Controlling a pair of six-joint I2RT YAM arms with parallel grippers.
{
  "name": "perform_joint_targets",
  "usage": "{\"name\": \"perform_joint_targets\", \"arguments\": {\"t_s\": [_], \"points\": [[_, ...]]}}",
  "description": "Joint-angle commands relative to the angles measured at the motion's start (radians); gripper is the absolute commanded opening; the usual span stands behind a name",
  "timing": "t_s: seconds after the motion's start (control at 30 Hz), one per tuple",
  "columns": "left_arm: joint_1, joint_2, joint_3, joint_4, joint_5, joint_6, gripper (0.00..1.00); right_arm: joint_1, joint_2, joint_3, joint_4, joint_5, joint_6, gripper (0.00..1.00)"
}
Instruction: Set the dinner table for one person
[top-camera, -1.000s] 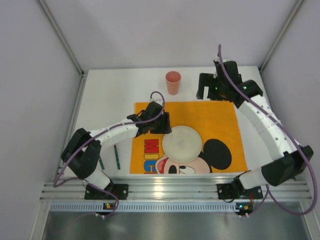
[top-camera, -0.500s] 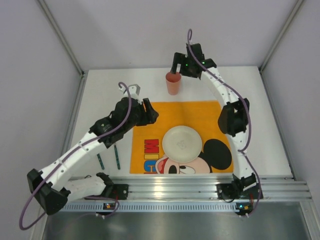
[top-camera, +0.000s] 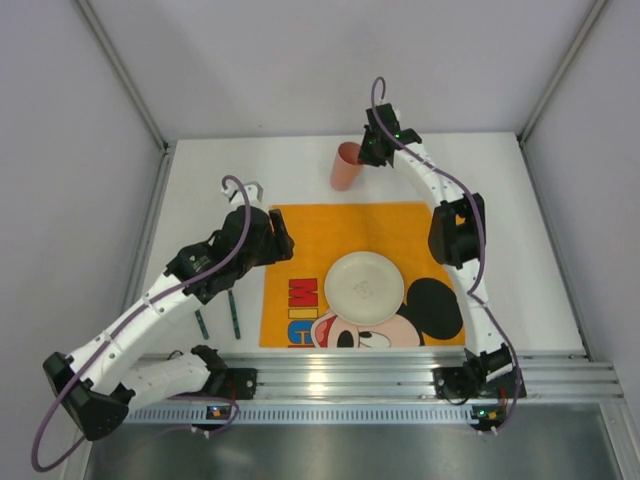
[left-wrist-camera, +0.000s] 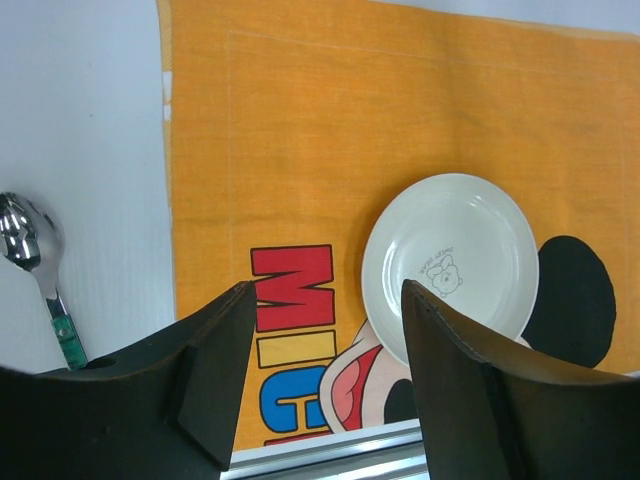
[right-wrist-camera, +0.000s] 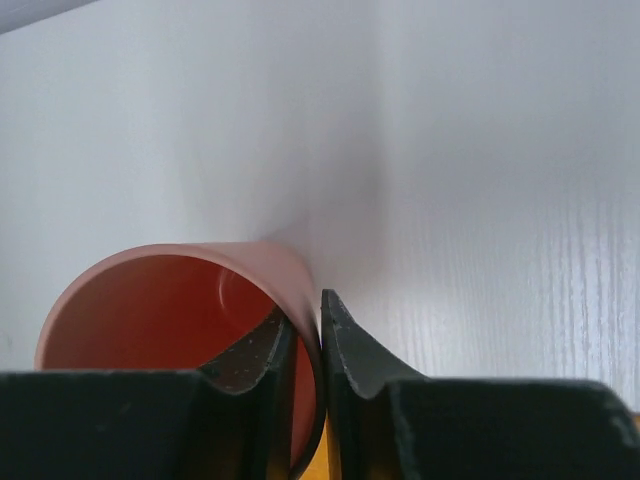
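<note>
Rail (top-camera: 340, 375) of ribbed aluminium runs along the 6 o'clock edge of the white surface (top-camera: 215, 180), seen from above. Just beyond the rail lies an orange cartoon-mouse mat (top-camera: 400, 230), flat on the middle of the surface. A white plate (top-camera: 364, 287) rests on the mat, toward its 6 o'clock edge and over the printed face. At 9 o'clock of the plate, off the mat and on the bare surface, lie a spoon (left-wrist-camera: 28, 232) with a green handle and, farther toward 9 o'clock, a second slim green-handled utensil (top-camera: 201, 323) whose head is too small to tell. Both point roughly toward 12 o'clock.

The left hand (top-camera: 280, 235) hovers over the mat's 10 o'clock corner. In the wrist view its fingers (left-wrist-camera: 215, 370) stand well apart with nothing between them.

Past the mat's 12 o'clock edge stands a salmon-pink cup (top-camera: 345, 168), leaning slightly. The right hand (right-wrist-camera: 320, 345) meets it from 1 o'clock and is closed on its rim, with one finger inside the wall and one outside. Whether the cup's base touches the surface cannot be told.
</note>
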Motion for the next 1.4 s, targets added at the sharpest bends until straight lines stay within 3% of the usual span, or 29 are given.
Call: {"name": "perform_joint_targets", "arguments": {"t_s": [0.0,0.07,0.23,0.37,0.47,0.67,1.03,1.23,1.33,1.37], "points": [[0.003,0.020,0.035,-0.020,-0.022,0.012,0.65,-0.018,-0.110,-0.005,0.063,0.053,-0.021,0.11],[0.003,0.037,0.041,-0.012,-0.019,0.022,0.66,-0.058,-0.213,-0.065,0.085,0.067,-0.020,0.03],[0.010,0.060,0.062,-0.047,-0.074,0.039,0.69,-0.186,-0.471,-0.253,0.082,0.097,-0.050,0.01],[0.029,0.059,-0.007,-0.093,-0.090,0.018,0.70,-0.243,-0.722,-0.537,0.028,0.194,-0.098,0.00],[0.035,0.019,-0.100,-0.076,-0.049,-0.022,0.70,-0.254,-0.819,-0.731,0.004,0.224,-0.129,0.00],[0.038,-0.075,-0.203,-0.064,-0.010,-0.073,0.70,-0.259,-0.875,-0.951,-0.058,0.255,-0.119,0.00],[0.038,-0.222,-0.231,-0.176,-0.039,-0.137,0.70,-0.260,-0.804,-1.039,0.043,0.270,-0.087,0.00],[0.038,-0.267,-0.235,-0.194,-0.054,-0.172,0.70,-0.260,-0.861,-1.134,0.097,0.280,-0.046,0.00],[0.038,-0.247,-0.240,-0.220,-0.077,-0.218,0.70,-0.260,-0.907,-1.189,0.126,0.246,-0.058,0.29],[0.039,-0.236,-0.240,-0.230,-0.084,-0.237,0.70,-0.260,-0.920,-1.199,0.129,0.234,-0.072,0.56]]}}
